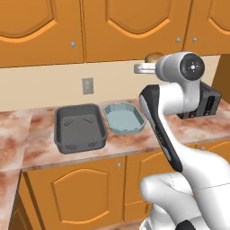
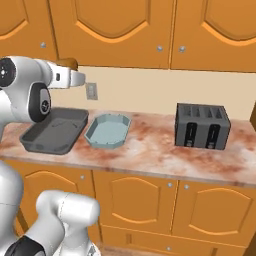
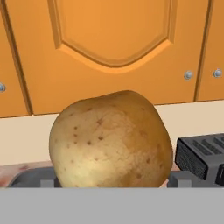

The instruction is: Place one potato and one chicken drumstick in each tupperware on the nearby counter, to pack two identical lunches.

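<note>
The tool (image 3: 111, 186) is spread wide around the big golden-brown potato (image 3: 111, 140), which sits between its 2 fingers (image 3: 48, 183), held high above the desk (image 1: 134, 143). In the left base view the potato (image 1: 154, 57) peeks out behind the arm, above and right of the teal tub (image 1: 124, 118). The grey tray (image 1: 80, 127) lies just left of the teal tub, the toaster (image 2: 202, 125) well to its right

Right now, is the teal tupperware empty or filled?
Empty: the teal tupperware shows only its bare floor in both base views; the potato sits between the jaws.
</note>
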